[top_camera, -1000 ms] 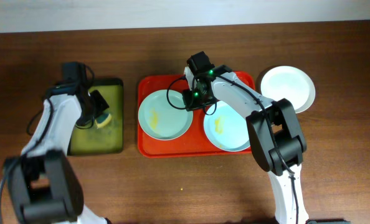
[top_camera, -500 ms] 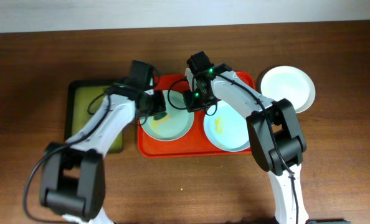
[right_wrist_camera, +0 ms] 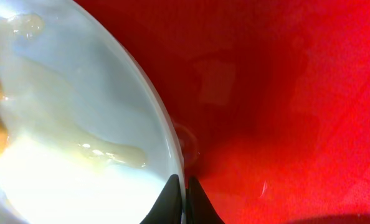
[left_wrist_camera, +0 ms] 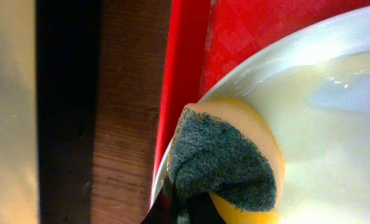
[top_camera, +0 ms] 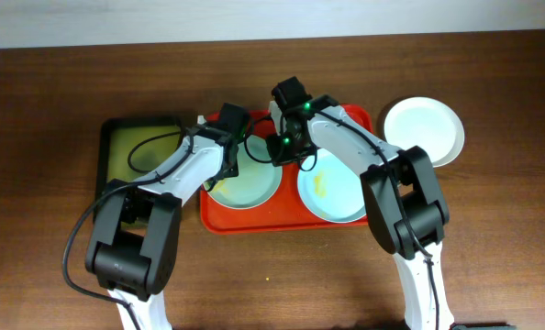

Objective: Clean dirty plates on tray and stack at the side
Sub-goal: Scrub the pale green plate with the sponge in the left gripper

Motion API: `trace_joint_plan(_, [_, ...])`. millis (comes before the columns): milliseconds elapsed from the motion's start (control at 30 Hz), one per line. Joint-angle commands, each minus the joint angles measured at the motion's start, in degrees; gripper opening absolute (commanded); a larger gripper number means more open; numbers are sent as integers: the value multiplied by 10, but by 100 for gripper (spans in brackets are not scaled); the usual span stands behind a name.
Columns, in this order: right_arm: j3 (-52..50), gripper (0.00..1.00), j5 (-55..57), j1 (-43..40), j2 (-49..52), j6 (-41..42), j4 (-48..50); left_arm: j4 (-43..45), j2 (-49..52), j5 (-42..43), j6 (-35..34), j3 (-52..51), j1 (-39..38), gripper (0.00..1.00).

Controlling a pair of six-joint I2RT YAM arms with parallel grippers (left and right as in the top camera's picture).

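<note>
The red tray (top_camera: pixel 337 117) holds a mint green plate (top_camera: pixel 251 183) at left and a pale blue plate (top_camera: pixel 341 197) with a yellow smear at right. A white plate (top_camera: pixel 424 128) lies on the table right of the tray. My left gripper (top_camera: pixel 228 165) is shut on a yellow sponge with a dark scouring side (left_wrist_camera: pixel 228 165), pressed on the mint plate's left rim (left_wrist_camera: pixel 284 56). My right gripper (top_camera: pixel 282 151) is shut on the mint plate's right rim (right_wrist_camera: pixel 163 134), one finger each side (right_wrist_camera: pixel 182 199). Pale smears show on the plate (right_wrist_camera: pixel 98 146).
A black tray with yellow-green inside (top_camera: pixel 130 151) stands left of the red tray, with a strip of wooden table (left_wrist_camera: pixel 126 106) between them. Cables hang over both arms.
My left arm has swung from the black tray across to the mint plate, carrying the sponge, and now presses it on the plate's left side. The right gripper has stayed on the rim.
</note>
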Motion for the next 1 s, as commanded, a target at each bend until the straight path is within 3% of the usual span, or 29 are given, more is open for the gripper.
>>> trace_joint_plan(0, [2,4,28,-2,7,-4,-7,-12,-7,25,-1,34,20,0])
trace_joint_plan(167, [2,4,6,-2,7,-3,-6,59,-29,344,23,48,21,0])
trace_joint_plan(333, [2,4,-2,-2,7,-3,-9,57,11,332,23,44,18,0])
trace_joint_plan(400, [2,4,-2,-2,7,-3,-9,47,25,285,23,44,19,0])
trace_joint_plan(600, [2,4,-2,-10,7,-3,-9,-4,30,-56,23,44,19,0])
trace_joint_plan(667, [2,4,-2,-10,7,-3,-10,-10,29,-83,23,54,19,0])
trace_joint_plan(733, [2,4,-2,-10,7,-4,-11,-49,20,-34,22,95,19,0])
trace_joint_plan(900, [2,4,-3,-12,7,-3,-11,-83,-13,297,23,125,14,0])
trace_joint_plan(967, [2,4,-4,-13,7,-3,-13,-83,-10,287,22,100,4,0])
